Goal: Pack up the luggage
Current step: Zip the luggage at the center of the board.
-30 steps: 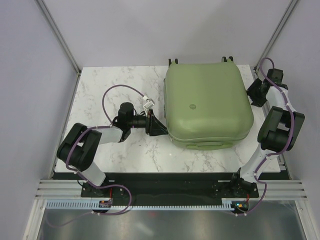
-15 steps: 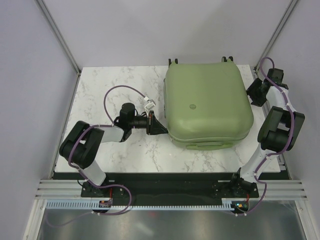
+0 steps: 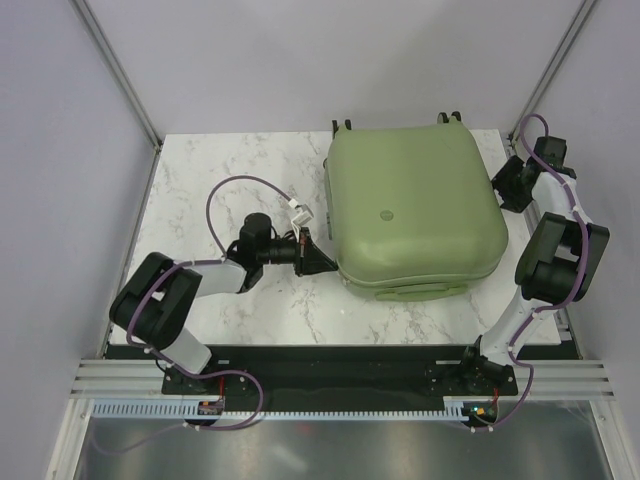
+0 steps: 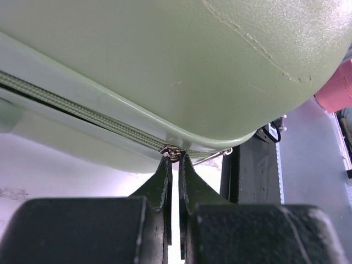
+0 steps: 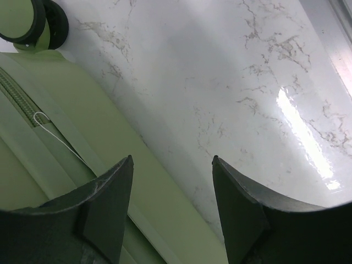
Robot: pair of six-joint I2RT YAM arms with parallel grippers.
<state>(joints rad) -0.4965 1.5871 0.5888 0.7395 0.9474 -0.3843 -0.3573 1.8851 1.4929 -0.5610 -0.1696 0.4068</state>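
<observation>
The luggage [image 3: 415,210] lies flat and closed on the marble table [image 3: 230,180], right of centre and reaching the far edge, with its shell and round logo [image 3: 384,213] facing up. Its wheels stand at the far side; one wheel [image 5: 22,19] shows in the right wrist view. The left gripper [image 3: 325,262] is at the case's left side, near the front corner. In the left wrist view its fingers are drawn nearly together and pinch the metal zip pull [image 4: 172,152] at the seam. The zip [image 4: 82,113] runs closed to the left of the pull. The right gripper [image 5: 171,162] is just beside the case's right edge, toward the far corner. Its fingers are spread wide and hold nothing, with bare marble and the green rim visible between them. A thin white thread [image 5: 52,132] lies on that rim.
</observation>
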